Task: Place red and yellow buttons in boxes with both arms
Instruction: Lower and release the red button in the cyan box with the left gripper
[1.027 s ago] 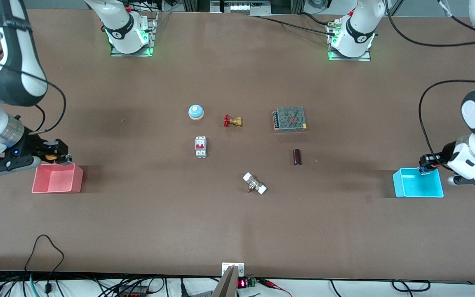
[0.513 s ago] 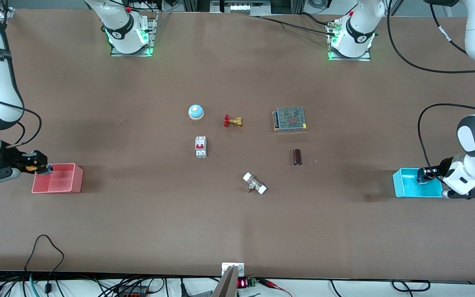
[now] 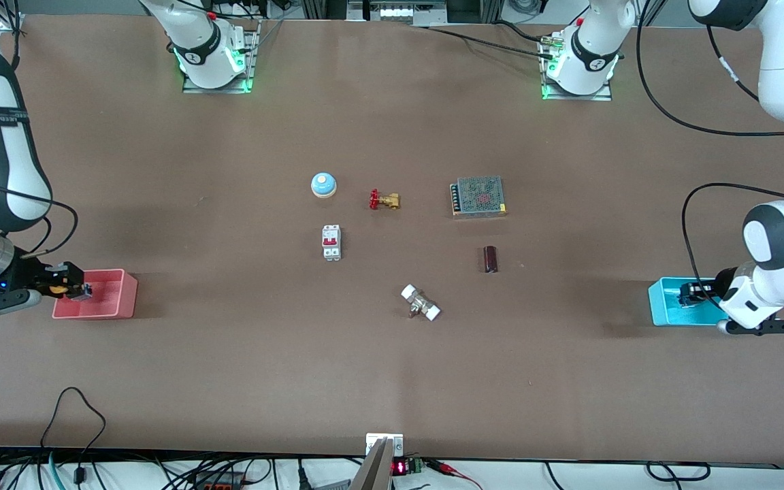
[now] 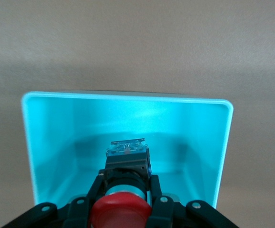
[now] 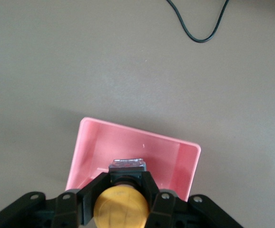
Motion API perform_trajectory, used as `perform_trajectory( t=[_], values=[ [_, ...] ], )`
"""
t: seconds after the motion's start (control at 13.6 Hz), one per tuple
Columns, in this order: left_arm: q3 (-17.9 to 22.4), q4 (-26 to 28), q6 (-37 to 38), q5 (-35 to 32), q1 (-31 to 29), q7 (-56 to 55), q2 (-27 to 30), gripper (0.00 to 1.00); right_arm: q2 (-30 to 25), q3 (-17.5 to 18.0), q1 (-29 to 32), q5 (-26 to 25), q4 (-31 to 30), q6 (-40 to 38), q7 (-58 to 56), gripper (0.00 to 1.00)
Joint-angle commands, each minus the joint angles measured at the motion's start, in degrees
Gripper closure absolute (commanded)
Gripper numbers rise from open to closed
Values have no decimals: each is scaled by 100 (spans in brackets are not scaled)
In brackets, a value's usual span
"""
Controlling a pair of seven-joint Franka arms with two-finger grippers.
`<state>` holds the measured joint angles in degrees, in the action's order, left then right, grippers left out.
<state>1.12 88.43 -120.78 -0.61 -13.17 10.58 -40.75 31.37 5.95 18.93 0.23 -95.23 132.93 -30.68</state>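
Note:
My left gripper (image 3: 690, 294) is shut on the red button (image 4: 121, 213) and holds it low inside the cyan box (image 3: 667, 306), which also shows in the left wrist view (image 4: 52, 142). My right gripper (image 3: 73, 288) is shut on the yellow button (image 3: 56, 289), seen with its round cap in the right wrist view (image 5: 121, 207), over the end of the pink box (image 3: 109, 303) nearest the right arm's end of the table. The pink box also shows in the right wrist view (image 5: 171, 156). The red button is hidden by the arm in the front view.
In the middle of the table lie a blue dome with a white base (image 3: 323, 184), a brass valve with a red handle (image 3: 384, 200), a white breaker (image 3: 331, 242), a metal power supply (image 3: 478, 196), a dark cylinder (image 3: 491, 258) and a white-ended fitting (image 3: 420, 303).
Both grippers have come down with their buttons, the left into the cyan box and the right toward the pink box's outer end.

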Motion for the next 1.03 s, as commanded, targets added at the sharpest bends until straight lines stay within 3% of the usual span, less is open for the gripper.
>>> perform_trajectory(
  t=[0.0,0.22,0.29,0.44,0.51,0.81,0.95],
  values=[
    [-50,-204,90,79,-28,120,-170,65,246,47,102,100,128,250,-166,69],
    [-50,-204,-50,88,-37,129,-276,58,396,47,102,109,128,461,-166,68],
    [-50,-204,-103,114,-46,120,-293,50,413,47,102,117,119,505,-157,68],
    [-42,-178,-113,429,-37,137,-233,12,501,47,93,117,110,628,-140,67],
    [-42,-177,-113,483,-20,146,-136,0,528,47,93,117,101,655,-122,67],
    [-42,-64,54,492,217,103,618,0,607,55,93,126,93,708,-87,66],
    [-42,86,229,492,445,102,1215,0,642,55,84,126,84,751,-78,56]
  ],
)
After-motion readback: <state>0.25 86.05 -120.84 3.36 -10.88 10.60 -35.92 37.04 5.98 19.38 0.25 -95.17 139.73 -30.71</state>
